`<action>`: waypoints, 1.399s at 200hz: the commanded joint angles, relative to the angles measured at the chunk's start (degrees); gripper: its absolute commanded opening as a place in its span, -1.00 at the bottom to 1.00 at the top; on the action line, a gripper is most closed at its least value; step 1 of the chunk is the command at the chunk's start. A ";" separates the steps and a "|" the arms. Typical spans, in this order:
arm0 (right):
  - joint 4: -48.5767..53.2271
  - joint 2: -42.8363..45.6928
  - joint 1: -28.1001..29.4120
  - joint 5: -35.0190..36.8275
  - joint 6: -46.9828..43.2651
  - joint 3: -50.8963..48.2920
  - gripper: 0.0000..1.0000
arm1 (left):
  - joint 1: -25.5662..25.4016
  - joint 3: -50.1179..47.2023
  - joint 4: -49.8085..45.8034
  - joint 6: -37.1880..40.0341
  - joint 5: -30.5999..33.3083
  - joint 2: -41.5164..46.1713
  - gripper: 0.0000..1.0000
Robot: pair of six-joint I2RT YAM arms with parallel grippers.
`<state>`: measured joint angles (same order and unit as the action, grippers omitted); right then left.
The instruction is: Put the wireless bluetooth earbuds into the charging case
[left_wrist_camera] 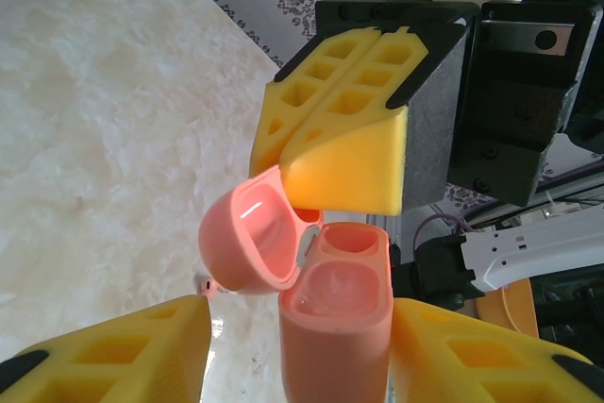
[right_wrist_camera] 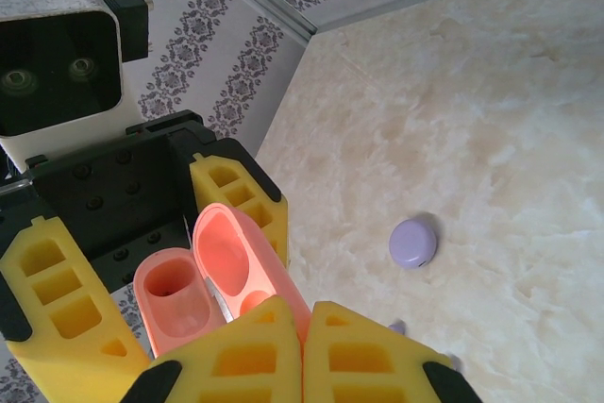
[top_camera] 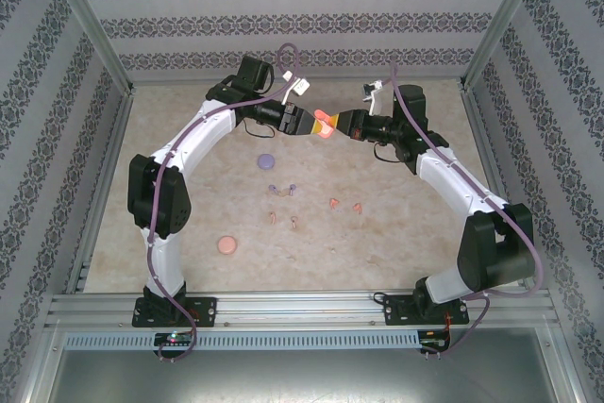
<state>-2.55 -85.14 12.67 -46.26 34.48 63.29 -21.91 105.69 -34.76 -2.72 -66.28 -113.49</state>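
Note:
The coral-red charging case (top_camera: 324, 125) hangs in the air at the back centre, between both grippers. Its lid (left_wrist_camera: 250, 243) stands open and both wells of the body (left_wrist_camera: 335, 327) look empty. My right gripper (right_wrist_camera: 304, 351) is shut, pinching the lid's rim (right_wrist_camera: 236, 252). My left gripper (left_wrist_camera: 297, 356) straddles the body: one finger (left_wrist_camera: 491, 356) touches it, the other finger (left_wrist_camera: 104, 356) stands a gap away. The earbuds lie on the table below in pairs: purple (top_camera: 273, 189), pale pink (top_camera: 273, 219) and coral-red (top_camera: 333, 202).
A closed purple case (top_camera: 266, 160) lies left of centre, also in the right wrist view (right_wrist_camera: 413, 242). A closed pink case (top_camera: 226, 245) sits nearer the front left. Patterned walls and metal rails enclose the beige table (top_camera: 406, 243).

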 commanded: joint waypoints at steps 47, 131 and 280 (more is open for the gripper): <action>-0.38 -0.68 1.00 0.28 -0.76 2.10 -1.00 | -1.04 2.18 -0.09 1.22 -2.54 -0.37 -0.21; 1.32 1.05 -0.13 1.68 -0.68 2.32 -0.29 | -1.05 0.92 -0.25 1.75 -0.89 0.64 -0.96; 34.69 12.23 -2.29 57.22 -18.28 10.46 0.96 | -0.60 -19.07 17.67 -4.20 15.88 18.39 -1.00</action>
<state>26.04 -74.94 10.02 -8.54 20.10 72.01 -22.50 89.43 -23.64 -5.02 -54.85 -97.69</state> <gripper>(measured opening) 0.981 0.191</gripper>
